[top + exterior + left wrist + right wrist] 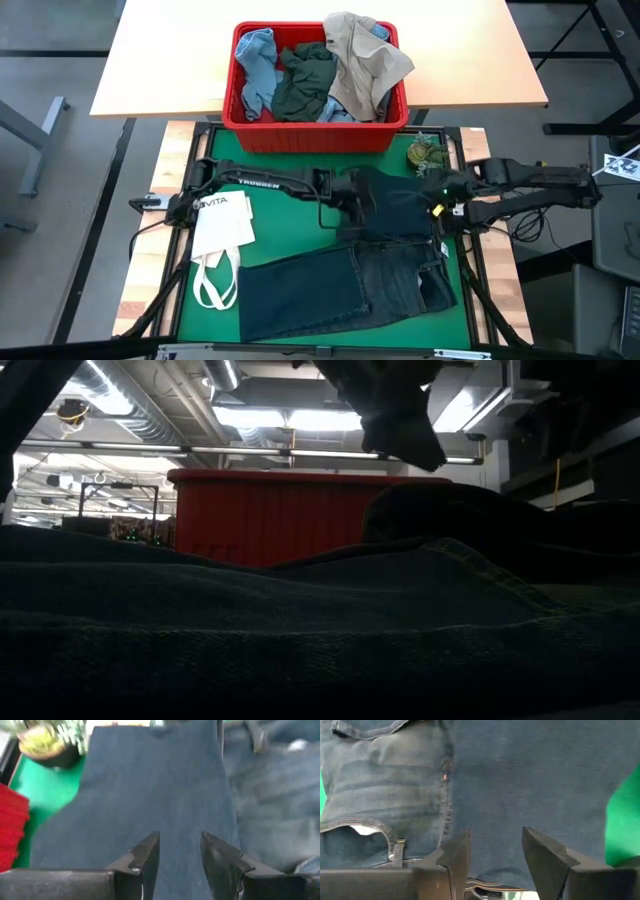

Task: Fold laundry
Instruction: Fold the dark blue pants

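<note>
A red bin [315,135] stands at twelve o'clock on the bench [160,60]. A white tote [222,235] lies at nine o'clock on the green mat [205,310]. A small plant [424,153] sits at two o'clock.

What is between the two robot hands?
In the high view, the dark jeans lie between the left hand and the right hand, spread out there on the green mat.

"TROSSEN" in white on the left arm [262,182], "VITA" in black on the white tote bag [222,222]
</note>
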You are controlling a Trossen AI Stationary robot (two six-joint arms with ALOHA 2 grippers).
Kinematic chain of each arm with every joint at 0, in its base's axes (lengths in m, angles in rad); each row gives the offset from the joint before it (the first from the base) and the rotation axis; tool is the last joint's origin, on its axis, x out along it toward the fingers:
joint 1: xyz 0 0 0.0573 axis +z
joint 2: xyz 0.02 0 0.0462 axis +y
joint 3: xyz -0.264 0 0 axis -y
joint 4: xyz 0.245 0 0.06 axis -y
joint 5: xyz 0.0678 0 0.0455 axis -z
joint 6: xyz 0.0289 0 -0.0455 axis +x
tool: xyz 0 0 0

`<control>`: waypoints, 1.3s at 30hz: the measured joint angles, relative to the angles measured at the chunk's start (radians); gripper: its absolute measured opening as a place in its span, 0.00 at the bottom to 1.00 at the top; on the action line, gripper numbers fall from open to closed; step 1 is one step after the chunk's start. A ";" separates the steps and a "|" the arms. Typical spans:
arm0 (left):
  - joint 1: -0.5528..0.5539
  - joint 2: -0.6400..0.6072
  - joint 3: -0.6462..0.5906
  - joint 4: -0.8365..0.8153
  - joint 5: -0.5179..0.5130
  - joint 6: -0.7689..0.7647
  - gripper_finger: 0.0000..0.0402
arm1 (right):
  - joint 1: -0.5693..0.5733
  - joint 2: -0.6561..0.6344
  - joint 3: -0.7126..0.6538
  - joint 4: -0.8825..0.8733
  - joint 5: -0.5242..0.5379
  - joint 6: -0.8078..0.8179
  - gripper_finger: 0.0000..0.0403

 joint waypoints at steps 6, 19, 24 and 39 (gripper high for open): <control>-0.053 0.001 -0.001 0.003 -0.138 0.001 0.34 | 0.222 0.014 0.000 -0.002 0.188 0.143 0.44; -0.070 0.001 -0.001 -0.061 -0.180 -0.010 0.34 | 0.496 0.182 0.000 -0.007 0.287 0.344 0.44; -0.070 0.001 -0.001 -0.060 -0.180 -0.010 0.34 | 0.528 0.268 0.000 -0.059 0.296 0.432 0.44; -0.070 0.001 -0.001 -0.060 -0.179 -0.011 0.34 | 0.525 0.457 0.000 -0.137 0.295 0.561 0.42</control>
